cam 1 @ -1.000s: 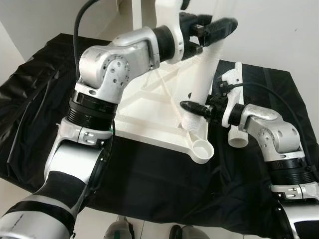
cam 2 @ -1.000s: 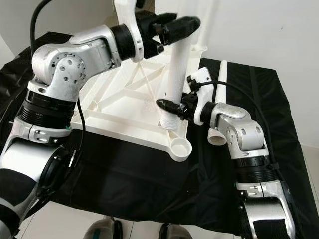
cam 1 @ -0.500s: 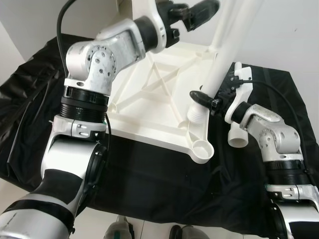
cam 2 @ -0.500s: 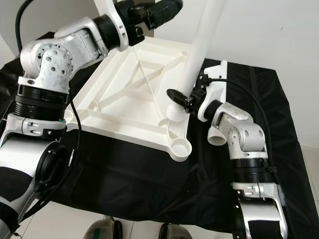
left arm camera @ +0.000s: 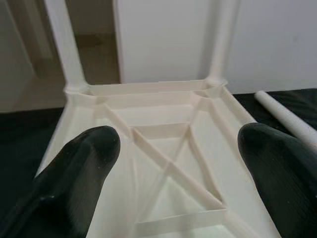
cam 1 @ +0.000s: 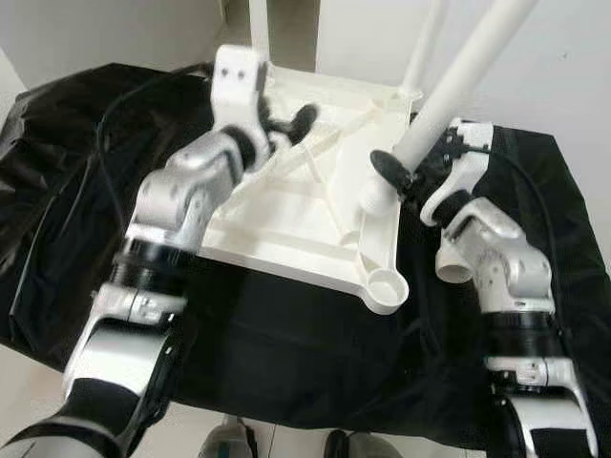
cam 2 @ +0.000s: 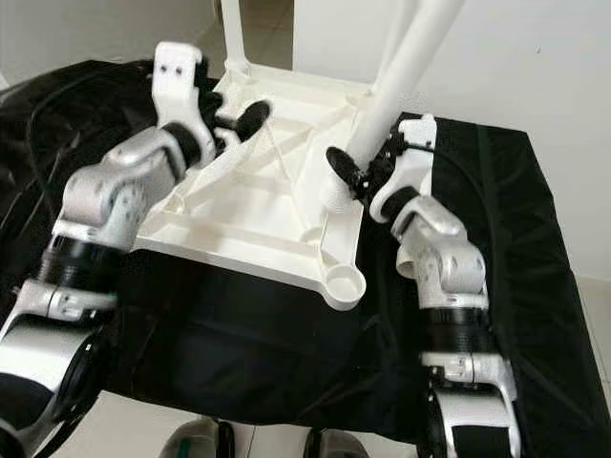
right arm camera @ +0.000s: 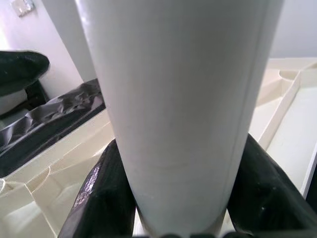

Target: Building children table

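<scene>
The white table top lies upside down on a black cloth, with two white legs standing upright in its far corners. My right gripper is shut on a third white leg near its threaded end. That leg tilts up to the right, and its end hangs above the top's right rim. The front right corner socket is empty. My left gripper hovers open over the ribbed underside, holding nothing.
Another loose white leg lies on the black cloth to the right of the top, partly behind my right arm. White walls stand close behind. The cloth's front edge drops to a pale floor.
My left gripper has let go of the leg's upper part and come down over the table top. The right gripper has tilted the leg further right.
</scene>
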Motion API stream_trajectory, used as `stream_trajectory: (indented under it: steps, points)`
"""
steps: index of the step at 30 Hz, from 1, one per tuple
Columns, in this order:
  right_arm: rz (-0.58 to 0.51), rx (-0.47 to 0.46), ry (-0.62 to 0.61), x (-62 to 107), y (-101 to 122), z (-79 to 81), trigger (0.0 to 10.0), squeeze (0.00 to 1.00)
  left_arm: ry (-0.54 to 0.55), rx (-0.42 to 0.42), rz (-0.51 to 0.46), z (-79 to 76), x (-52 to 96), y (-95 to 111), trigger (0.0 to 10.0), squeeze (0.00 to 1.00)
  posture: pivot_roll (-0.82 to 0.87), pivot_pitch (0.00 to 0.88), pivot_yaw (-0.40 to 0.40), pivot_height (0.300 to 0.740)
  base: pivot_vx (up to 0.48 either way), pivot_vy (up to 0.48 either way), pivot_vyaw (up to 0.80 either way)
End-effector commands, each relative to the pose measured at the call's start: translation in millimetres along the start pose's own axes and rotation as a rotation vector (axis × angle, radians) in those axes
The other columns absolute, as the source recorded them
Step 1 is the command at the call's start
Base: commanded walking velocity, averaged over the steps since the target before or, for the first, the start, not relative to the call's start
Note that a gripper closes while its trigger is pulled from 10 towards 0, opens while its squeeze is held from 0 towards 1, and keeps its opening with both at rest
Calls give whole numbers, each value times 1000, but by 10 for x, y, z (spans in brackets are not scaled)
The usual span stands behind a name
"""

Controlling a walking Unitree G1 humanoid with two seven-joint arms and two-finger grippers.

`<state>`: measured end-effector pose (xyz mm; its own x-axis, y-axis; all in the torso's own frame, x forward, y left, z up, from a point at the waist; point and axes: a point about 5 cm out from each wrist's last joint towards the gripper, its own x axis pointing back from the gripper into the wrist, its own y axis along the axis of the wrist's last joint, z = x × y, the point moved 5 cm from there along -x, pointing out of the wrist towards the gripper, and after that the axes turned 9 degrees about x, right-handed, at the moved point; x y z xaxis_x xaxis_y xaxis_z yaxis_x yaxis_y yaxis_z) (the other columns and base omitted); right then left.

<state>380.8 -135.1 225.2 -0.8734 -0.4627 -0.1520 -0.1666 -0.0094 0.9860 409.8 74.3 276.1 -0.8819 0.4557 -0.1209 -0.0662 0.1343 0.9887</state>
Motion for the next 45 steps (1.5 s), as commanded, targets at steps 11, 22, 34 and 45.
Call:
stream_trajectory:
  steps: [11, 22, 34, 45]
  points:
    - [-219, 80, 14, 300, 222, 218, 10000, 0, 64, -58, -39, 70, 152, -120, 10000, 0, -10, 100, 37, 740, 0, 0, 0]
    - [-181, 64, 3, 625, 100, 236, 10000, 0, 100, -206, -67, 165, 241, -153, 10000, 0, -53, 126, 52, 740, 0, 0, 0]
    - [-184, 71, -2, 674, 142, 210, 10000, 0, 181, -158, -85, 532, 328, -31, 10000, 0, -51, 129, 37, 740, 0, 0, 0]
    - [-122, 89, 112, 677, 85, 290, 10000, 0, -414, -147, -7, -516, 699, -121, 10000, 0, -15, 130, 11, 740, 0, 0, 0]
